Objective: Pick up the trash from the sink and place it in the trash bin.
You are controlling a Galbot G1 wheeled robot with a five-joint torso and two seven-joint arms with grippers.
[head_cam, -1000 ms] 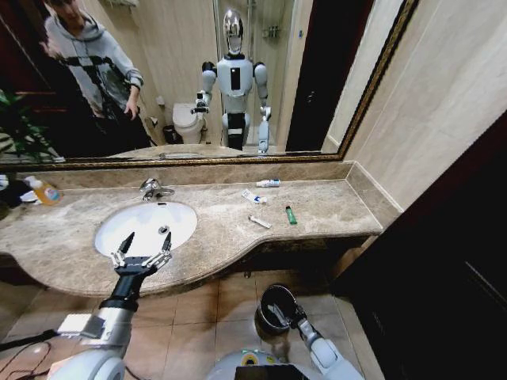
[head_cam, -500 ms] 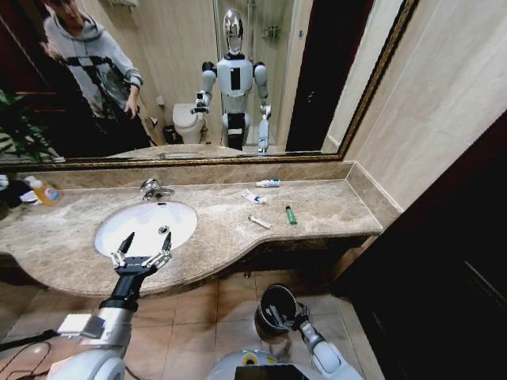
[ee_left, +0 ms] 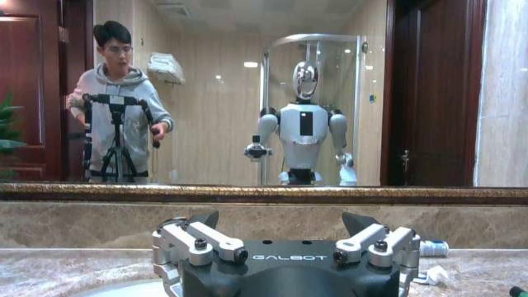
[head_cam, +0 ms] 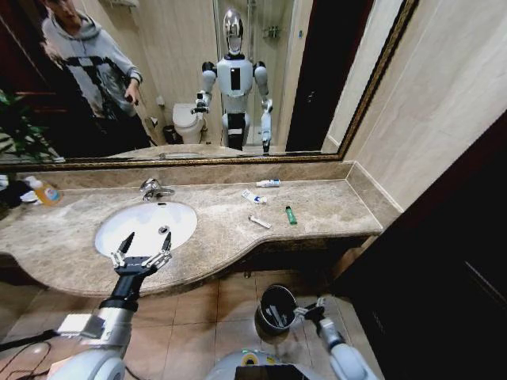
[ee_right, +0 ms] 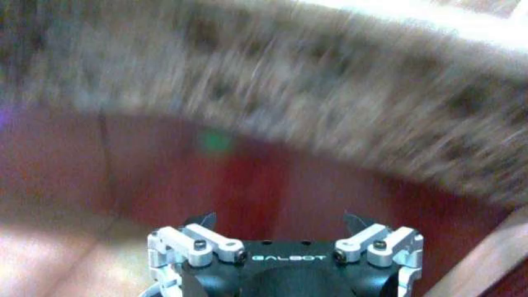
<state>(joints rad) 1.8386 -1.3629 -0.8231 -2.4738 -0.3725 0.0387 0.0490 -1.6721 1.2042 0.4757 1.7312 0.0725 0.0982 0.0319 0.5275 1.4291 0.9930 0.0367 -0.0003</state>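
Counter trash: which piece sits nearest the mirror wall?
The white tube with blue marks, lying by the backsplash. The wrapper, white stick and green lighter all lie closer to the counter's front edge.

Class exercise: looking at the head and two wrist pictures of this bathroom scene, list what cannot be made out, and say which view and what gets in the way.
- Inside of the trash bin, head view: too dark to tell the contents.
- Print on the small white tubes, head view: too small.
- Right wrist view: the counter underside is motion-blurred.
- Left tool in the left wrist view: its body hides the sink below.
- Green lighter, left wrist view: cut off by the picture's edge.
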